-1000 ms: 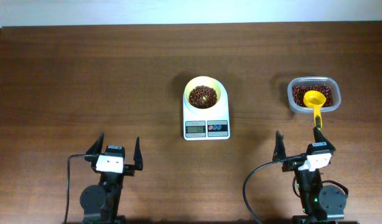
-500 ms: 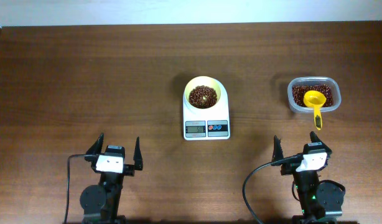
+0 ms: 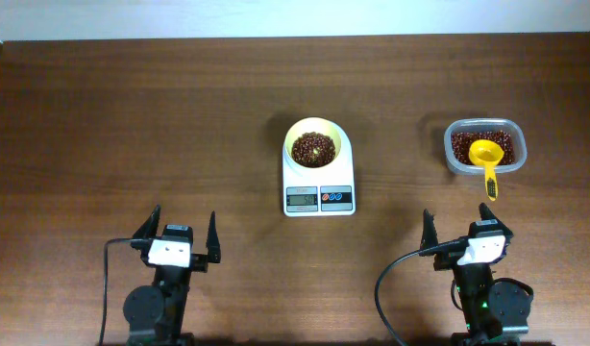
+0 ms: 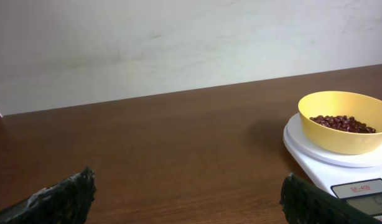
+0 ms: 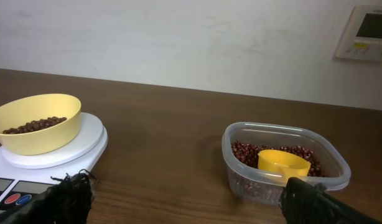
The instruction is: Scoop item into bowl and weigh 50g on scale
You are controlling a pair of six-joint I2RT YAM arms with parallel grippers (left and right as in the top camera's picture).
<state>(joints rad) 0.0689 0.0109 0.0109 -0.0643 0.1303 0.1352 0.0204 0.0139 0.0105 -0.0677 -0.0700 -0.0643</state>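
1. Dark wood table [image 3: 132,115] stands against a pale wall [image 4: 178,43]. A wall panel [image 5: 367,32] shows in the right wrist view.
2. Scale [image 3: 318,199] sits mid-table with its display facing the arms. The readout is too small to read.
3. Bowl [image 3: 313,123] stands on the scale's platform and holds a low heap of beans [image 3: 313,149].
4. Tub [image 3: 484,122] sits well right of the scale with more beans in it. Scoop [image 3: 487,156] rests with its cup on those beans and its handle over the near rim.
5. Left gripper [image 3: 184,215]: fingers spread wide, holding nothing, well apart from the scale.
6. Right gripper [image 3: 463,226]: fingers spread wide, holding nothing, near the scoop's handle end but clear of it.
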